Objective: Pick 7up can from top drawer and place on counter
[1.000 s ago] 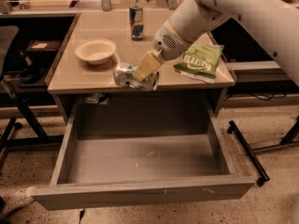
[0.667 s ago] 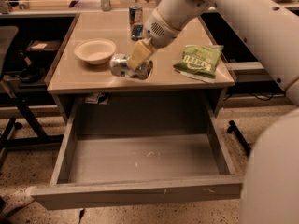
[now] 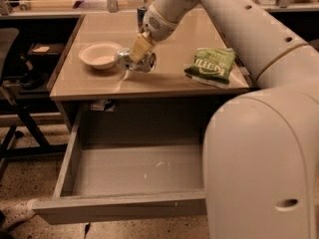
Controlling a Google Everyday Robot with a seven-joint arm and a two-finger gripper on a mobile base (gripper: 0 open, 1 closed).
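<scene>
The 7up can [image 3: 133, 61] is a shiny silver can held on its side, just above the beige counter [image 3: 164, 78], right of a white bowl. My gripper [image 3: 138, 50] is shut on the can, its pale fingers [image 3: 141, 46] clamped over the can's upper side. The white arm reaches in from the upper right. The top drawer [image 3: 127, 171] is pulled open below the counter; its grey floor is bare.
A white bowl [image 3: 99, 55] sits left of the can. A green chip bag [image 3: 212, 66] lies at the counter's right. A blue-and-silver can [image 3: 142, 13] stands at the back. A black chair [image 3: 15, 78] is at the left. My arm's bulk fills the lower right.
The arm has carried the can left and further over the counter, toward the bowl. The drawer stays open.
</scene>
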